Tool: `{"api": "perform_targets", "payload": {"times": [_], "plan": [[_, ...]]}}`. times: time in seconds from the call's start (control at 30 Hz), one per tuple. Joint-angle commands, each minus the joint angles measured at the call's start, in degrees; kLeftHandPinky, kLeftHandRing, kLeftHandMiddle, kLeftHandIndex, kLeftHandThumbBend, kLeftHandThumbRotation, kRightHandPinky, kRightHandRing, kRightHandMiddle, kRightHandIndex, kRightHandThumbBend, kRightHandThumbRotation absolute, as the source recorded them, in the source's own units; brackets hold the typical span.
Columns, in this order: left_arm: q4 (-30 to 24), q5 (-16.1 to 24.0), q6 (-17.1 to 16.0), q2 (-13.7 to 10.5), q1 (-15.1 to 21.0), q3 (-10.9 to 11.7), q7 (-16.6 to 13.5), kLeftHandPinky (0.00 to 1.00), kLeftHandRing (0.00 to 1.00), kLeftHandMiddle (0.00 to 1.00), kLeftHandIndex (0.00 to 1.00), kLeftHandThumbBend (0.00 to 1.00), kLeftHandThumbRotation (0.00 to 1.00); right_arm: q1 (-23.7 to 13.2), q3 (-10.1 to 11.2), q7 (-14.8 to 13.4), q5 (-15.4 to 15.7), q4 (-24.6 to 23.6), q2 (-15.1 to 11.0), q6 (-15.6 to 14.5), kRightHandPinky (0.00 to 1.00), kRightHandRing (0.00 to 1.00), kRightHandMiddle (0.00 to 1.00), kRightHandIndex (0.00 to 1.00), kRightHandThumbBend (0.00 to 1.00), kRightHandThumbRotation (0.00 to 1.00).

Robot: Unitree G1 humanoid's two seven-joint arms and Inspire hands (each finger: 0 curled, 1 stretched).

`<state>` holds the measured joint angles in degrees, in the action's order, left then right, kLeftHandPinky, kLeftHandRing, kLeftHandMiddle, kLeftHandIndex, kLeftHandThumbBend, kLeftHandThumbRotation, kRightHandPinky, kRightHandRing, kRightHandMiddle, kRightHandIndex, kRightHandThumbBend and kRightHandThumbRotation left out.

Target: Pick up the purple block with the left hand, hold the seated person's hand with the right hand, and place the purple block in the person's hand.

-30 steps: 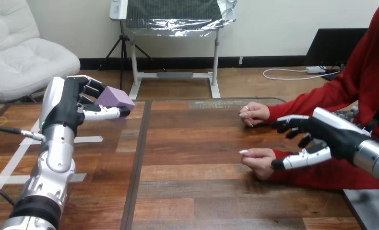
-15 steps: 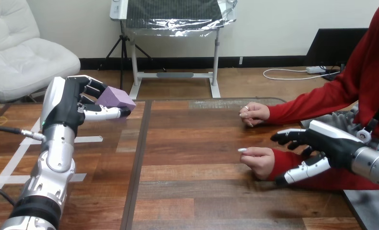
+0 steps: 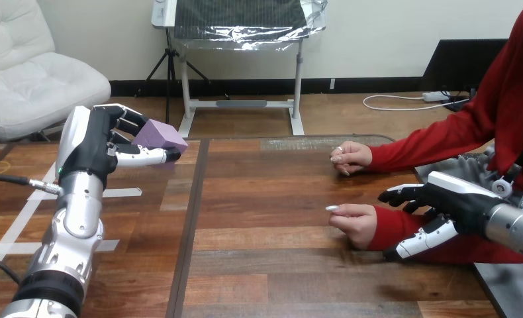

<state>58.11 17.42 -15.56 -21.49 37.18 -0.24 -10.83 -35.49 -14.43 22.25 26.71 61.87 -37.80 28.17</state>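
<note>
Purple block (image 3: 159,136) up off the table (image 3: 272,265), pinched between the thumb and curled fingers of the left hand (image 3: 103,142), over at the far left side. So, first job done: picked up.

Second job only just begun. Right hand (image 3: 447,205) out by the red sleeve (image 3: 404,225), behind the person's near hand (image 3: 355,222). Fingers spread above the sleeve, thumb below, loose and not closed on anything. Hard to tell if touching the sleeve. Needs to slide forward to the hand itself and close gently round it.

Third job not begun. Block and near hand well apart, with a wide bit of table between. Near hand lying on the wood with fingers curled in, so no flat palm to put a block into yet. Probably has to be opened or turned up first.

Around: the person's far hand (image 3: 351,157) resting on the table further back, near the way across for the block. Could get bumped by a wide swing of the left arm. Pale tape strips (image 3: 123,193) on the wood by the left arm, flat and no bother.
</note>
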Motion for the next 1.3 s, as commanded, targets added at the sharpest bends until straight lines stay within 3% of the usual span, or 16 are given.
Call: {"api": "perform_targets", "payload": {"times": [0.0, 0.47, 1.0, 1.27], "plan": [[-2.82, -0.73, -2.18, -1.2, 3.86, 0.06, -0.01, 0.32, 0.38, 0.42, 0.43, 0.73, 0.0, -6.24, -0.65, -1.57, 0.62, 0.26, 0.65, -0.7, 0.74, 0.86, 0.89, 0.88, 1.0, 0.37], [-3.48, -0.74, -2.54, -1.76, 3.15, 0.18, 0.4, 0.33, 0.39, 0.43, 0.44, 0.72, 0.0, -6.78, -1.73, -2.63, 1.58, 0.32, 0.89, -1.65, 0.71, 0.83, 0.87, 0.87, 1.0, 0.23], [-3.42, -1.21, -2.96, -2.03, 2.6, 0.66, 0.69, 0.35, 0.4, 0.43, 0.44, 0.72, 0.0, -7.49, -4.69, -6.92, 5.91, 1.02, 0.9, -1.69, 0.69, 0.79, 0.8, 0.81, 1.0, 0.13], [-3.82, -1.48, -2.63, -2.04, 2.39, 0.85, 0.79, 0.36, 0.4, 0.43, 0.44, 0.72, 0.0, -8.13, -5.57, -6.81, 6.91, 1.87, 1.39, -2.59, 0.65, 0.72, 0.75, 0.75, 1.0, 0.05]]}}
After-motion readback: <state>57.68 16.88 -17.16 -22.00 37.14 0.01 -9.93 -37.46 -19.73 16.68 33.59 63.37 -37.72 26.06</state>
